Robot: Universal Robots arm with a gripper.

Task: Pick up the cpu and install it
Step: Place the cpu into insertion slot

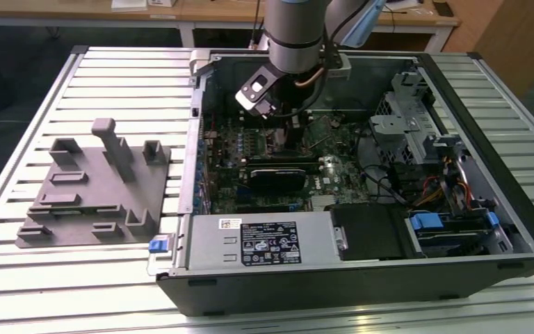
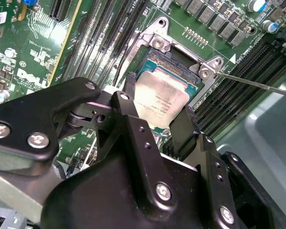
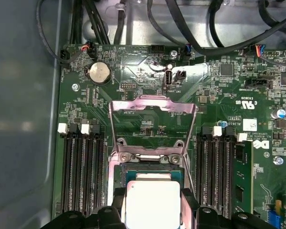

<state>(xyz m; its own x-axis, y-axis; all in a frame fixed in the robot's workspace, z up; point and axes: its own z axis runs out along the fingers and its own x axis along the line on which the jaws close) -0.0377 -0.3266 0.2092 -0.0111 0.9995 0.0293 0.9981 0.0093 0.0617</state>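
Gripper (image 2: 157,106), two fingers (image 2: 182,130) tight on one cpu (image 2: 162,97), at one open socket (image 2: 180,61)

Silver cpu (image 3: 152,202); green motherboard (image 3: 148,71); black tool (image 2: 157,107); grey tray (image 1: 91,202).

Silver cpu (image 2: 162,98) flat at socket (image 2: 174,59)

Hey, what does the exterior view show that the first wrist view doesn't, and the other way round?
Exterior view: the grey fixture tray on the slatted table, the open computer case and the arm. First wrist view: the cpu gripped in the claw at the socket, the raised load plate and a coin battery. Both: the green motherboard.
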